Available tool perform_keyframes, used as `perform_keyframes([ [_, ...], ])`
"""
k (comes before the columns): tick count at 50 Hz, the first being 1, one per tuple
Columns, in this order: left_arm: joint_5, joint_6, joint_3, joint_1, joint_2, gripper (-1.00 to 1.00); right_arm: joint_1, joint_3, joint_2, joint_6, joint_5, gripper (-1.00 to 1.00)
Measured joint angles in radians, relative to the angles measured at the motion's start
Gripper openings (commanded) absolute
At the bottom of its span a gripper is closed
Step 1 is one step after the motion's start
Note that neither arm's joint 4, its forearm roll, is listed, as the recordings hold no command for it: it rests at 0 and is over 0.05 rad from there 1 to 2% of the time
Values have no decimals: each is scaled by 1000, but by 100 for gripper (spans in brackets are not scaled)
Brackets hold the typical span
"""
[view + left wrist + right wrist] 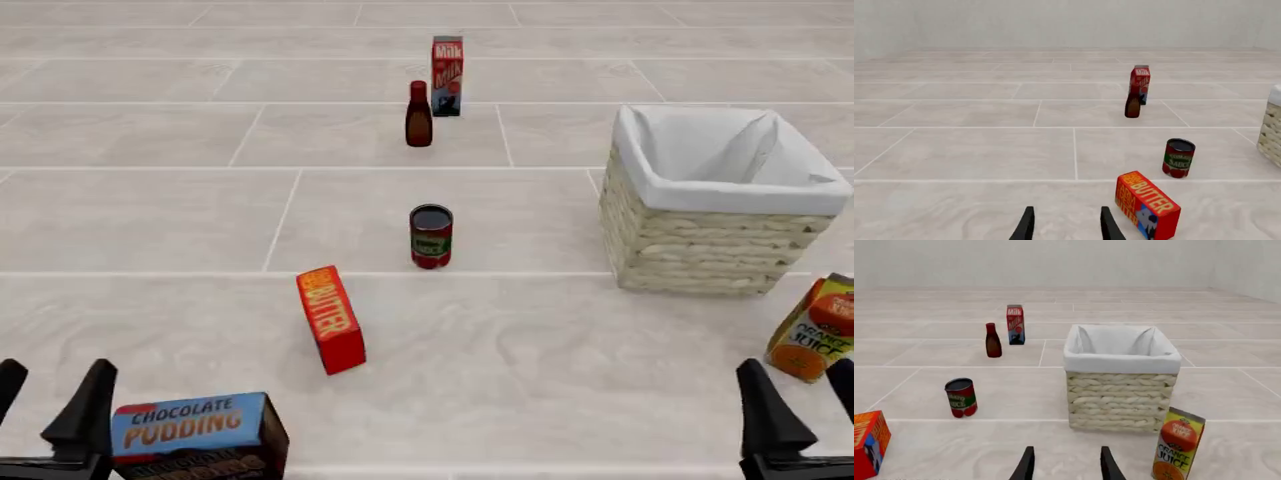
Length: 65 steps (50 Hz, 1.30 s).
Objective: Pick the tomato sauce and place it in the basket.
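The tomato sauce is a small red can with a green band and dark top, standing upright mid-floor; it also shows as the can and the can. To its right stands the pale wicker basket with white lining, apart from the can, seen too as the basket. My left gripper is open at the near left with nothing between its fingers, as is the left gripper. The right gripper is open at the near right, far from the can, shown also as the right gripper.
A red butter box stands just near-left of the can. A chocolate pudding box sits by my left gripper, an orange juice carton by my right. A dark bottle and a milk carton stand far behind.
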Motion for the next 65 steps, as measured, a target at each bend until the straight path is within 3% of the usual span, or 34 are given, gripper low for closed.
perform_keyframes([
  [28,0,0,0,0,0,100,32,-3,52,-10,-43,100],
  [65,0,0,0,0,0,100,216,0,543,-32,-512,100],
])
